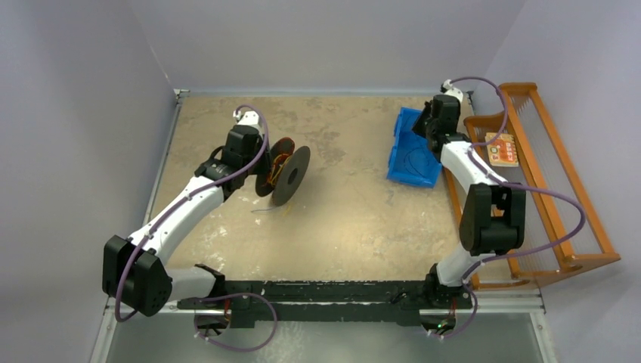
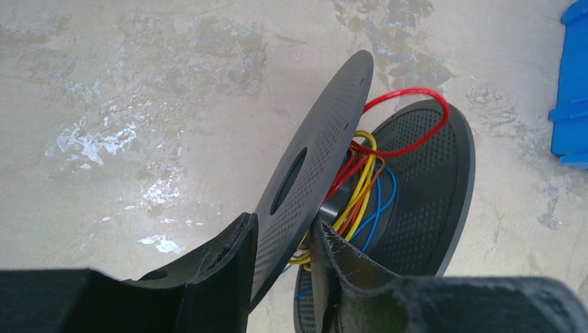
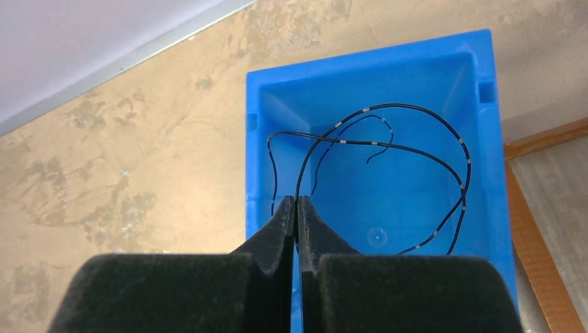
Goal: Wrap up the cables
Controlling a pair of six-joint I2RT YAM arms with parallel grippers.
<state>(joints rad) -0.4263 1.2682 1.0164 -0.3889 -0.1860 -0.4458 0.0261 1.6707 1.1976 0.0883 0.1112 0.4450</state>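
Observation:
A black two-flanged spool stands on edge at the table's left middle. My left gripper is partly open around its near perforated flange, one finger on each side. Red, yellow, orange and blue cables are wound on the hub, and a red loop sticks out past the rim. My right gripper is over the blue bin at the back right. It is shut on a thin black cable with white marks that lies looped in the bin.
A wooden rack with a small orange card runs along the right edge. A loose thin strand lies on the table in front of the spool. Walls close the left, back and right sides.

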